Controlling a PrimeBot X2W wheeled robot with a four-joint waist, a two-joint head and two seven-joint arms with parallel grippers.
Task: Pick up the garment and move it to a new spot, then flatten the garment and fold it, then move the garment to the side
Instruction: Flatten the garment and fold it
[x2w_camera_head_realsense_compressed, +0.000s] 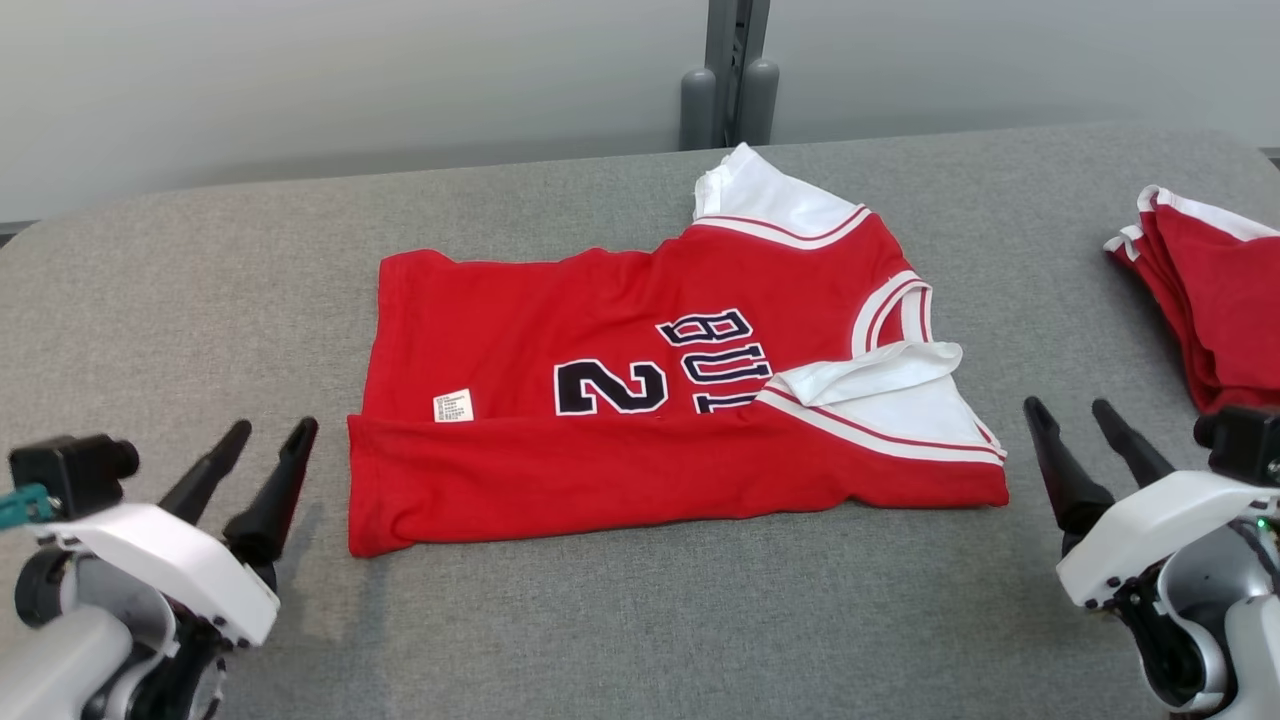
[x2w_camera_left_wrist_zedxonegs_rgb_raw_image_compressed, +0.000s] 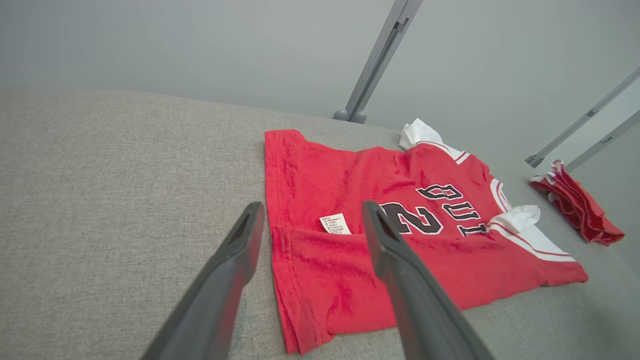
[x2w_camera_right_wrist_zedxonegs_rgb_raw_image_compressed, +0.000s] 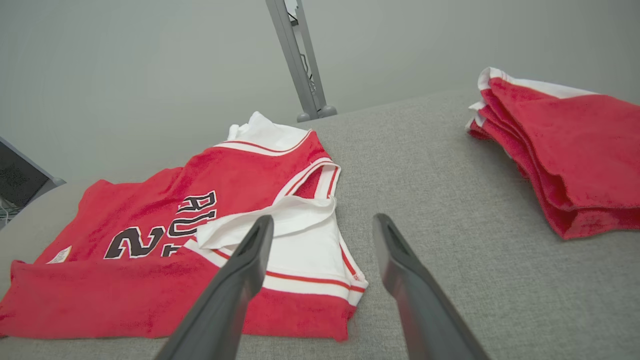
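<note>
Red terry-like cloth garment (x2w_camera_head_realsense_compressed: 640, 400), matt grey woven fabric table (x2w_camera_head_realsense_compressed: 200, 300), paper-like care label (x2w_camera_head_realsense_compressed: 453, 405), matt dark fingers (x2w_camera_left_wrist_zedxonegs_rgb_raw_image_compressed: 235, 260)

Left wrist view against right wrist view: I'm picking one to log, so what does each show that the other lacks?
Left wrist, not right: the left end effector, open, and two slanted rails. Right wrist, not left: the right end effector, open, and a dark frame. Both: the red jersey, the folded red stack, the grey table and a grey post.
</note>
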